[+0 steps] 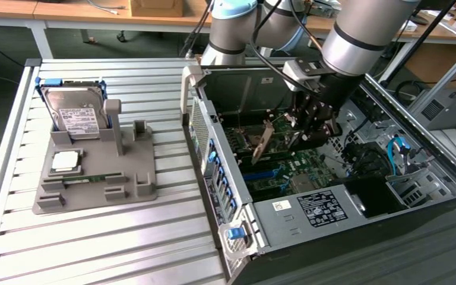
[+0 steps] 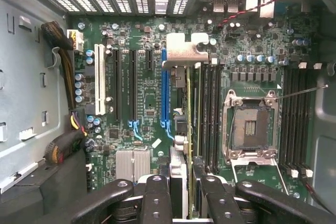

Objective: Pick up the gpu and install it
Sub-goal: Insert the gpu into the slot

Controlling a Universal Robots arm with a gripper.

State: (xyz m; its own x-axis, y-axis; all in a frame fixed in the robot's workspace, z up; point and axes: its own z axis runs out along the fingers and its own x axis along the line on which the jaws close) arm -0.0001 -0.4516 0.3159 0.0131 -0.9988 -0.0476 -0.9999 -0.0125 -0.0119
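The gpu [image 2: 187,129] shows edge-on in the wrist view as a thin dark card with a silver end bracket [image 2: 181,51]. My gripper [image 2: 186,203] is shut on it, with the black fingers [image 2: 156,200] pressing on both faces. The card hangs over the motherboard, just beside the long blue slot [image 2: 165,87]; I cannot tell whether its edge touches the board. In the exterior view the gpu [image 1: 262,141] hangs inside the open computer case [image 1: 212,148], held by the gripper [image 1: 303,122] above the green board.
A grey fixture [image 1: 133,178] on the slatted table holds a silver hard drive [image 1: 78,116], a processor chip [image 1: 66,160] and a green memory stick [image 1: 93,177]. Inside the case are the empty processor socket [image 2: 251,127], a cable bundle [image 2: 65,77] and blue cables [image 1: 398,154].
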